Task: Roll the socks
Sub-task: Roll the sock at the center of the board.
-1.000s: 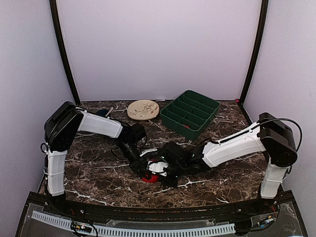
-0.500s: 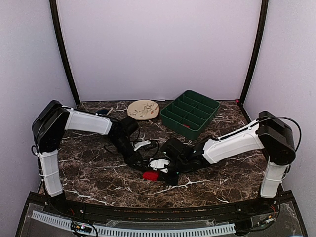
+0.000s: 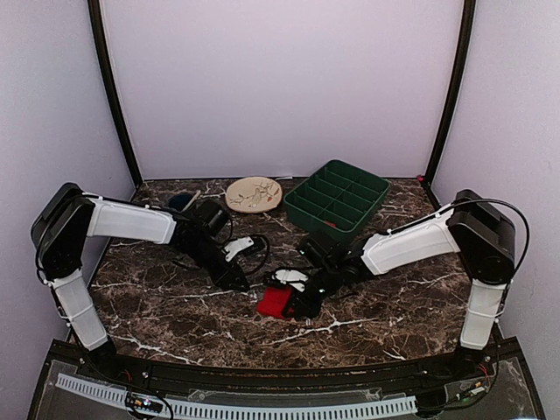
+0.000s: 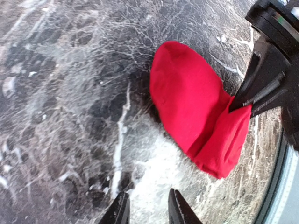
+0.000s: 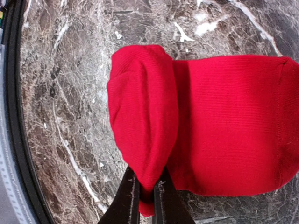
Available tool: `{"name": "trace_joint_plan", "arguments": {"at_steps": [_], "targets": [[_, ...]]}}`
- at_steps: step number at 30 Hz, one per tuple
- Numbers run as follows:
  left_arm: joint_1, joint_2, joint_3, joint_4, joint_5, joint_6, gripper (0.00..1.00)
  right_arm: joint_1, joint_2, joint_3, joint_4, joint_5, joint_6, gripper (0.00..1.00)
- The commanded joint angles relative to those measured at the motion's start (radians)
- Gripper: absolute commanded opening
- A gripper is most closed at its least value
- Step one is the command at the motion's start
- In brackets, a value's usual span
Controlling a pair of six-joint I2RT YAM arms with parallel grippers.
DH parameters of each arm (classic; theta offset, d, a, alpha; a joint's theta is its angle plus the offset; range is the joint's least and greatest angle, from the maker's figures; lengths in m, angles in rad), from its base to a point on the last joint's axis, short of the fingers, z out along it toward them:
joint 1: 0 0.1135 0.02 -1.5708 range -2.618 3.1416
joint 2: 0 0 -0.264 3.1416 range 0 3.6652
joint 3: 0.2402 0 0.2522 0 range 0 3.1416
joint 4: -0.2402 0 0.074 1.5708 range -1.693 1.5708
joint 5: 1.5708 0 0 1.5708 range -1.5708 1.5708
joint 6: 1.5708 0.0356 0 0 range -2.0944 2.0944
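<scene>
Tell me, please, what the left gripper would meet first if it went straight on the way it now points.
Most likely the bare marble table just ahead of the left gripper, which angles down at it; the red sock lies a little beyond, though depth is unclear.

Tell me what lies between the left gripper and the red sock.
Nothing: bare marble tabletop separates left gripper and sock, per the left wrist view.
</scene>
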Motion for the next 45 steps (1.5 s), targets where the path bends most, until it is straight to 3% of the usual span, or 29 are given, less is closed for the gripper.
{"name": "trace_joint_plan", "arguments": {"at_steps": [1, 12, 23, 33, 45], "targets": [[0.001, -0.111, -0.079, 0.131, -0.053, -0.020, 0.30, -0.049, 0.040, 0.026, -0.040, -0.164, 0.049, 0.06], [-0.051, -0.268, -0.233, 0.290, 0.028, 0.084, 0.36, -0.122, 0.139, 0.091, -0.133, -0.417, 0.089, 0.06], [-0.166, -0.281, -0.262, 0.293, 0.013, 0.209, 0.38, -0.148, 0.158, 0.091, -0.140, -0.499, 0.142, 0.06], [-0.224, -0.205, -0.211, 0.223, 0.043, 0.297, 0.37, -0.157, 0.175, 0.105, -0.161, -0.544, 0.145, 0.06], [-0.253, -0.081, -0.132, 0.252, 0.012, 0.337, 0.38, -0.157, 0.173, 0.114, -0.172, -0.552, 0.139, 0.06]]}}
